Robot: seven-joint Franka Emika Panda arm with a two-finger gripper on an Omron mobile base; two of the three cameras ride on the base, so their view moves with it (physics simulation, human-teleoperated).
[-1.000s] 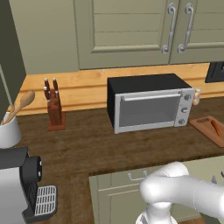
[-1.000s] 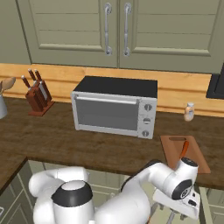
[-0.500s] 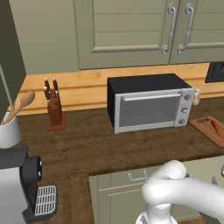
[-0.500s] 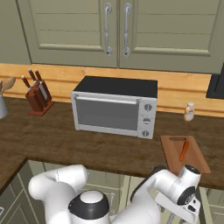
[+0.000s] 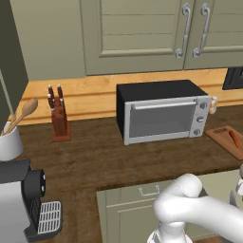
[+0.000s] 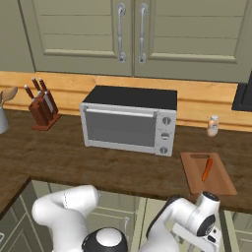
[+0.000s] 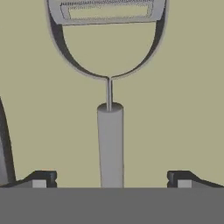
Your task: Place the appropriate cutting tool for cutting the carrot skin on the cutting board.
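A black and silver toaster oven [image 5: 163, 113] with a glass door stands at the back of the dark wooden tabletop [image 5: 99, 159]. To its left sits a reddish-brown knife block [image 5: 59, 121], then a white utensil jar [image 5: 10, 141] holding wooden spoons. A black and grey coffee machine [image 5: 23, 199] stands nearest. A small shaker [image 6: 212, 126] is right of the oven. Olive cabinet doors [image 6: 133, 29] hang above.

The arm's wrist [image 6: 204, 224] has sunk lower over the last second, dropping in the right base view from just beside the cutting board's [image 6: 193, 178] front edge to below the counter's front edge. In the left base view, the elbow [image 5: 182, 197] has stayed in about the same place and the forearm reaches toward the lower right corner.
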